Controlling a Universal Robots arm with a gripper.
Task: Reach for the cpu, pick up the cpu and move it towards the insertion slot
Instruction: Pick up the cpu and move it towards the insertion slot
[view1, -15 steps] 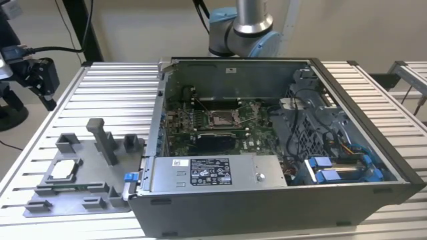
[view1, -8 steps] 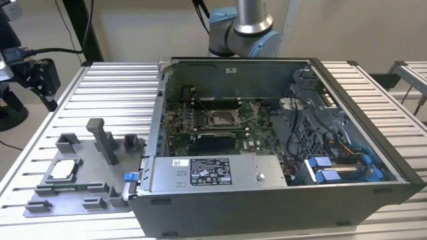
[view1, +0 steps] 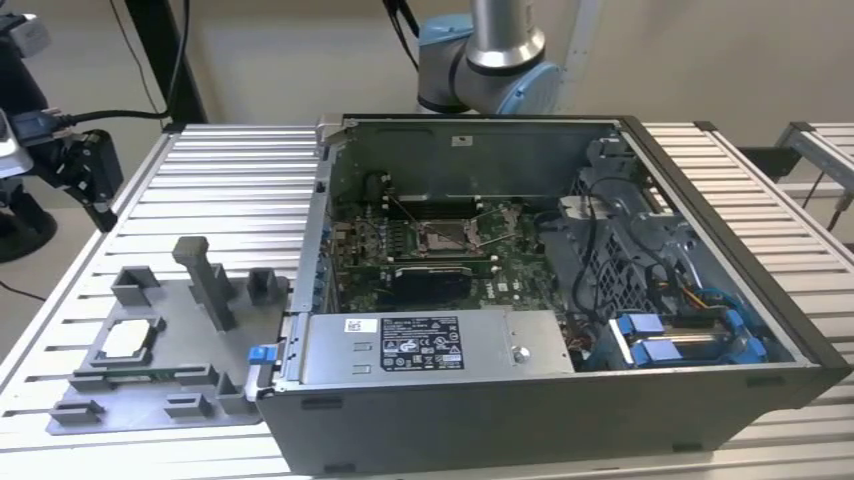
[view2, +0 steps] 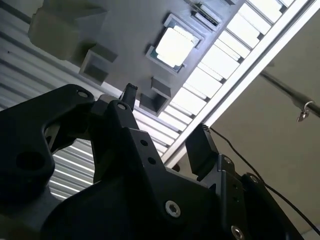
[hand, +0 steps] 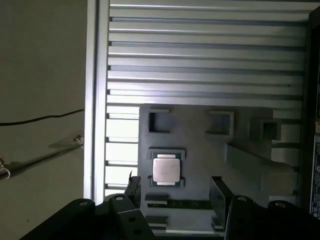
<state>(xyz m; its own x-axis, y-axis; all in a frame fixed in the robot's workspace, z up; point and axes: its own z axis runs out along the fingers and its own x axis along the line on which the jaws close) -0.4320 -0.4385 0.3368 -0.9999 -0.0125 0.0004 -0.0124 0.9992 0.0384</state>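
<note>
The jaws stand wide apart and hold nothing. In both wrist views they hang above the grey fixture plate (hand: 200, 150) (view2: 130, 25), apart from the cpu (hand: 166, 169) (view2: 175, 46).

The plate lies on the ribbed metal counter (view1: 227, 180) just beside the open computer case (view1: 534, 425), on the exterior view's left of it. The cpu (view1: 127, 340) rests flat, silver face up, in a shallow square recess of the plate, on the part of the plate away from the case. Several other square pockets in the plate, such as one (hand: 159, 121) near the cpu's recess, are bare, and a tall grey post (view1: 211, 285) rises from the plate between the cpu and the case.

Inside the case, a green motherboard (view1: 354, 270) covers the floor. The insertion slot (view1: 445, 235) sits near the board's middle, its silver frame around a dark centre, with nothing in it. A long grey power supply box (view1: 427, 345) with a white label lies along the case's near wall, and blue plastic parts (view1: 681, 340) with cables fill the corner at the exterior view's right.

The robot arm (view1: 487, 50) rises behind the case's far wall
</note>
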